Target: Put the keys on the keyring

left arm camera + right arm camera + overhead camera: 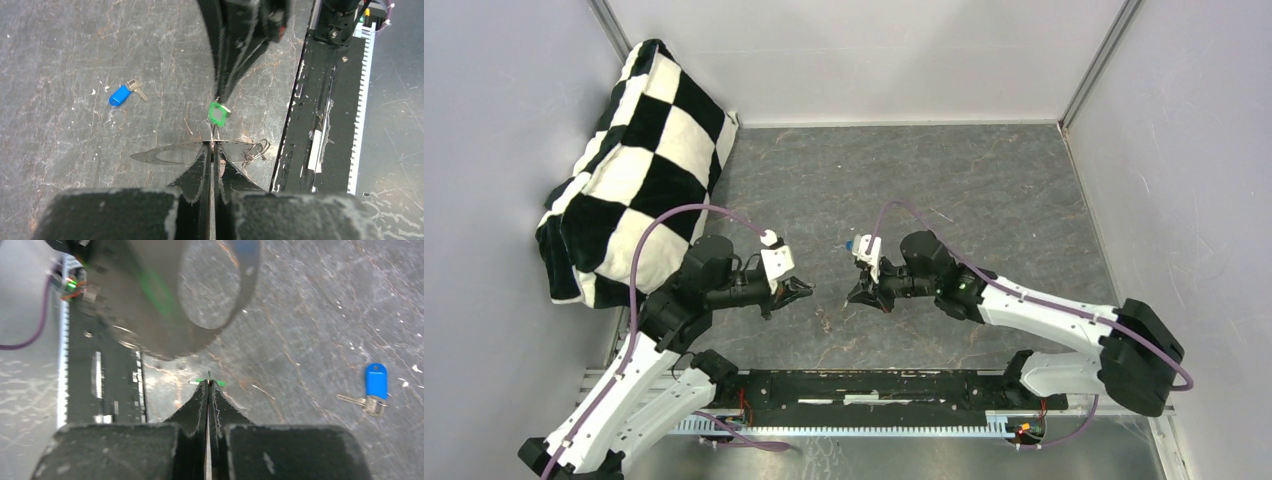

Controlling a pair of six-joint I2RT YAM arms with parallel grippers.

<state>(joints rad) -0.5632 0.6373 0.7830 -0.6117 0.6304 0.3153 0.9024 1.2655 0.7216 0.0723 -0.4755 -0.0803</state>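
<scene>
Down at bottom centre of the left wrist view, the left gripper (212,151) is clamped on the keyring (160,151), a thin oval spreading to either side of its tips. Just above, the right gripper (220,96) hangs from the top edge, clamped on the green key (218,113), head pointing at the ring. The blue key (120,95) lies on the desk (60,50), upper left.

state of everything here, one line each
left gripper: fingers shut on the keyring
right gripper: fingers shut on the green key
green key: held just above the keyring, threaded or not unclear
blue key: lying loose on the table, not on the keyring
</scene>
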